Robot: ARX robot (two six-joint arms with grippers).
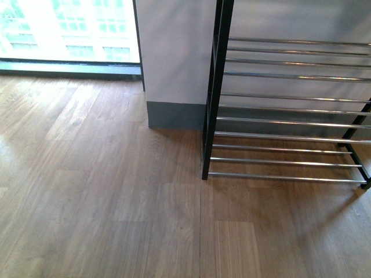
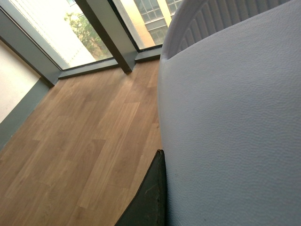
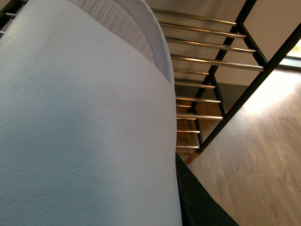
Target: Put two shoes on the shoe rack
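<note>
Shoes: two, white and pebbled; left shoe (image 2: 230,127), right shoe (image 3: 80,122), neither on the rack.
Shoe rack (image 1: 213,87): one, on the wood floor (image 1: 98,197) by the wall.
Left pincer (image 2: 151,195): gripping left shoe, which presses against its one visible finger.
Right pincer (image 3: 197,202): gripping right shoe likewise, near the rack's bars.

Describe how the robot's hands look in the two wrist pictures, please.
Very little shows. The left finger is a flat, matt black wedge that narrows to a tip, with faint pale scuffs. The right finger is also matt black, with pale specks along its edge. The left shoe and the right shoe cover everything else, so no cables or markings can be seen. The front view shows no arm.
</note>
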